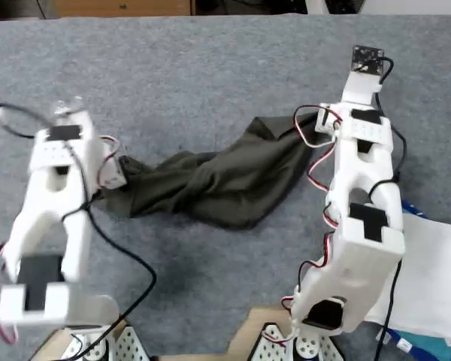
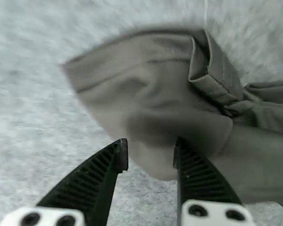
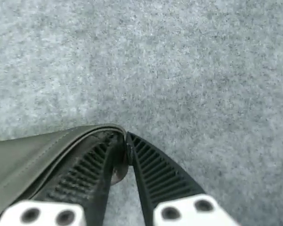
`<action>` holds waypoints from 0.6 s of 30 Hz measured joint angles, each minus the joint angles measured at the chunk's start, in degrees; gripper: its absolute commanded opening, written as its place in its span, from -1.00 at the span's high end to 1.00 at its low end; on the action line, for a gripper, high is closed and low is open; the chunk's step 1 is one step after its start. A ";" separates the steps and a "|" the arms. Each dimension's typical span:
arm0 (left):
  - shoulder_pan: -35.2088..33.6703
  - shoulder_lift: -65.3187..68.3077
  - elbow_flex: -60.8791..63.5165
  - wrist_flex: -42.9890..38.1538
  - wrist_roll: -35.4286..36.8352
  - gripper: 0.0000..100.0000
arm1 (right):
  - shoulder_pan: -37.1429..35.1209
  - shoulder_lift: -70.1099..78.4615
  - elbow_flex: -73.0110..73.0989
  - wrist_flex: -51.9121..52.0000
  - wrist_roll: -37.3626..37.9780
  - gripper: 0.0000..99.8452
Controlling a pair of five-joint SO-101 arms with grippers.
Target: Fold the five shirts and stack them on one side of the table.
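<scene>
Our left hand point(image 2: 149, 148) hangs, spread apart, at one end of the olive shirt point(image 1: 225, 177), whose long axis runs across the tabletop point(image 1: 210, 68) to our right hand point(image 3: 126, 146), clamped on the other end.

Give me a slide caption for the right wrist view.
Right gripper shut on an edge of the dark olive fabric shirt, above the grey felt tabletop.
</scene>
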 measured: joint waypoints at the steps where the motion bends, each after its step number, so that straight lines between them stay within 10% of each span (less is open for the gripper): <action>1: 0.53 2.46 -0.97 0.00 0.35 0.67 | 0.00 0.44 -0.79 0.70 0.00 0.99; 6: 1.23 7.91 -3.87 -4.48 2.02 0.96 | 0.00 1.49 -2.46 2.02 0.00 0.99; 18: 1.23 8.79 -13.98 -12.84 6.95 0.96 | 0.00 1.85 -2.46 2.02 0.00 0.99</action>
